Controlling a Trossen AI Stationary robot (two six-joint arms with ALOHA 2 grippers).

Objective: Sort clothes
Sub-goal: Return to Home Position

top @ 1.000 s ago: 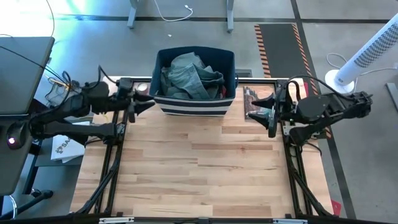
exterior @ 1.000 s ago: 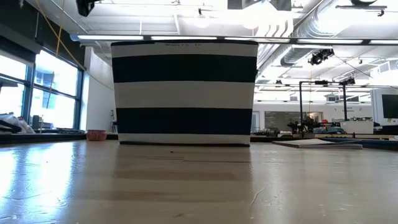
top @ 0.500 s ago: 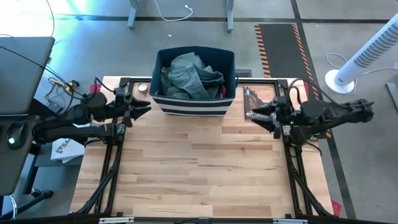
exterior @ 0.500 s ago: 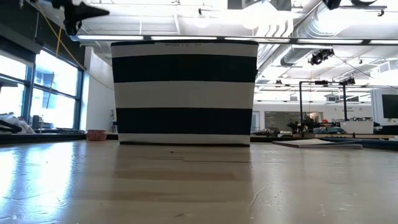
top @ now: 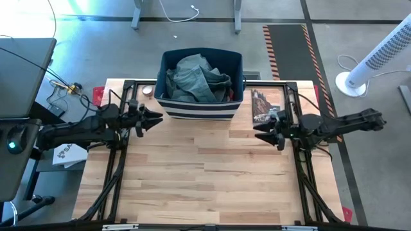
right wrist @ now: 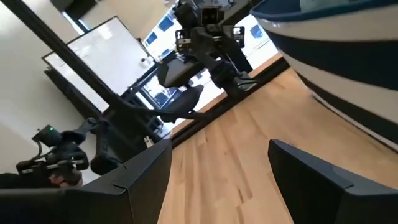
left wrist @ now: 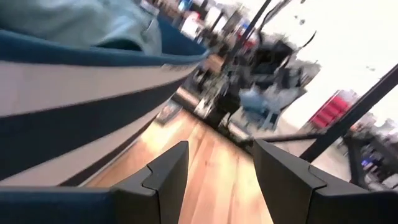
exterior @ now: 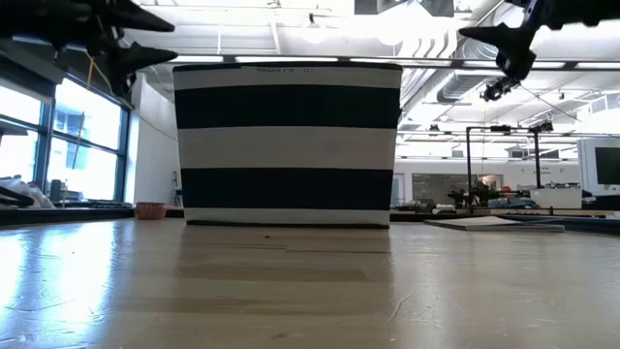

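Okay, left gripper (top: 156, 117) is spread and empty, hanging just off the bin's left front corner and pointing inward. Right gripper (top: 258, 131) is also spread and empty, near the bin's right front corner, above the bench (top: 205, 179). Clothes (top: 196, 77), a grey-green pile on top, sit inside the navy white-striped bin (top: 200, 110) at the bench's far edge. Every garment I can see is in there, so sorting hasn't begun. Step reads as getting ready: next move is taking clothes from the bin.
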